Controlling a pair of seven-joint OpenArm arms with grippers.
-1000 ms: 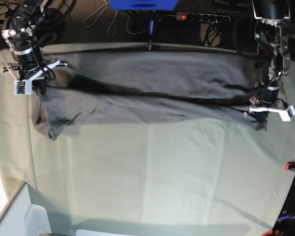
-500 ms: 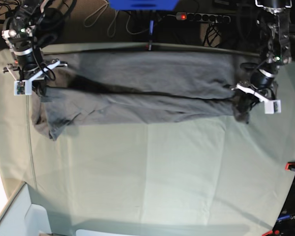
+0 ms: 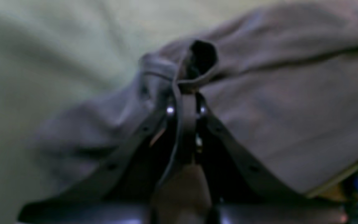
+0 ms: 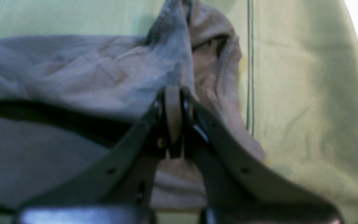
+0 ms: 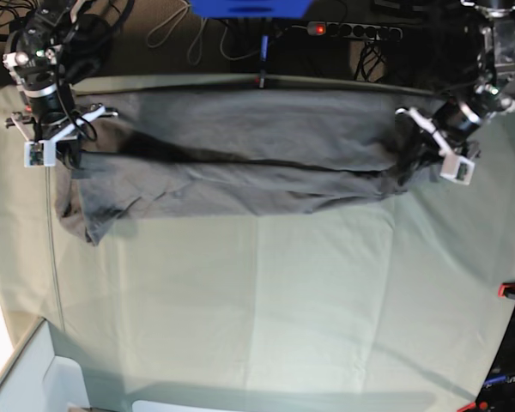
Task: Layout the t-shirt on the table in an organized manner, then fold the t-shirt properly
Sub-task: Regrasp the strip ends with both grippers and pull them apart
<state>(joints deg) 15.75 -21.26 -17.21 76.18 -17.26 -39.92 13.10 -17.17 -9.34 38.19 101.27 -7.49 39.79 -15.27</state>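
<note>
The dark grey t-shirt (image 5: 249, 154) lies stretched in a long band across the far part of the table (image 5: 283, 300), with a fold running along its length. My left gripper (image 5: 422, 161) is at the shirt's right end, shut on a bunched fold of fabric (image 3: 194, 71); the left wrist view shows the gripper (image 3: 185, 93) pinching it. My right gripper (image 5: 71, 157) is at the shirt's left end. In the right wrist view this gripper (image 4: 172, 93) is shut on the shirt (image 4: 57, 77) near a ribbed hem (image 4: 222, 68).
A power strip (image 5: 352, 30), cables and a blue object (image 5: 249, 7) sit beyond the table's far edge. Red clips (image 5: 511, 290) mark the right edge. A white bin (image 5: 34, 378) stands at the near left corner.
My left gripper has moved toward the far edge and inward, carrying the shirt's right end with it, so the front layer there has drawn back. The right arm has stayed put.
</note>
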